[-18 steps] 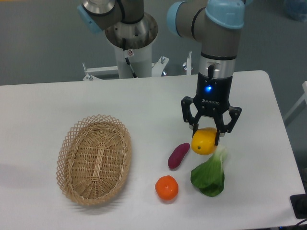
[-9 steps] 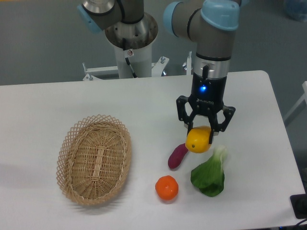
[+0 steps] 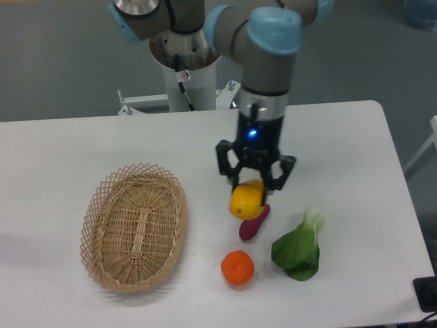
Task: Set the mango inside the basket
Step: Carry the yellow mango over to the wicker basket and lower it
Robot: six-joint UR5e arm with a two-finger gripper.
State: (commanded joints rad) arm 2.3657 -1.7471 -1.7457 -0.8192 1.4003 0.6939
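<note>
Gripping mango (image 3: pixel 246 200), end effector (image 3: pixel 252 190), basket (image 3: pixel 134 227) left

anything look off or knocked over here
Nothing stands out. The gripper holds the mango above the table; the basket sits upright and empty, and the orange, sweet potato and leafy green lie undisturbed.

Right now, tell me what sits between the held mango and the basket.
Nothing: in the camera view only bare white table shows between the mango, clamped in the gripper, and the basket.
</note>
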